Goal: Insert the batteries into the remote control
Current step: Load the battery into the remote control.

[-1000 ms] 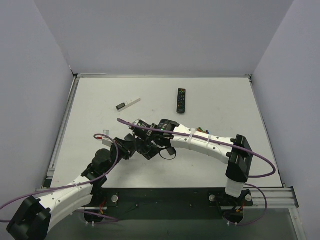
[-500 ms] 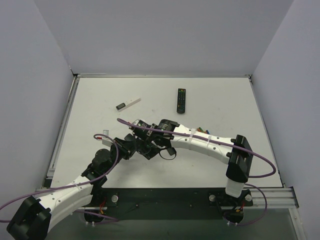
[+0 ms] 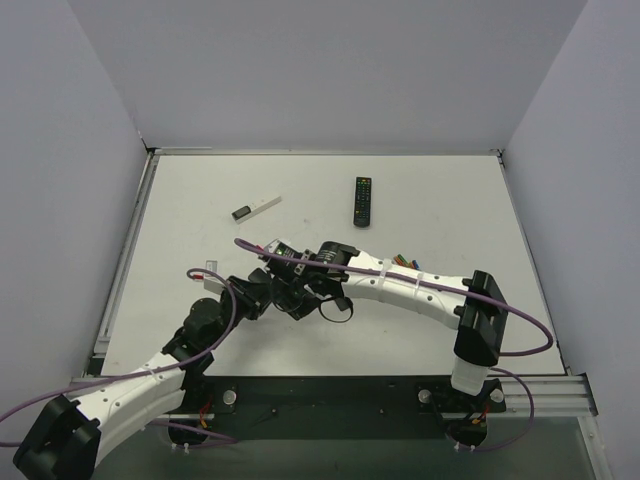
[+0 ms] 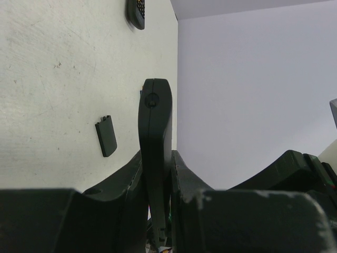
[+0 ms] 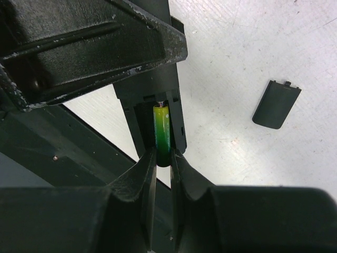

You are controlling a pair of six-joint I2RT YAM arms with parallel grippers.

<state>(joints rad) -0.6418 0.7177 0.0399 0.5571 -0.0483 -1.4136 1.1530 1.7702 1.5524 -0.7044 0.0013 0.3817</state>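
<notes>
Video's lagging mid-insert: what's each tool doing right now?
Left tool: closed on the remote control, held on edge.
Right tool: closed on the green battery, its far end inside the remote control.

batteries [image 3: 403, 260] half hidden behind right arm [image 3: 420, 290], buttoned remote [image 4: 136, 13] cut off

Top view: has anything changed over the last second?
Barely. The right gripper closed slightly tighter, and nothing was grasped or released. The left gripper still holds the remote, and the right gripper still pinches the green battery in its compartment. The cover, buttoned remote and white stick lie where they were.
</notes>
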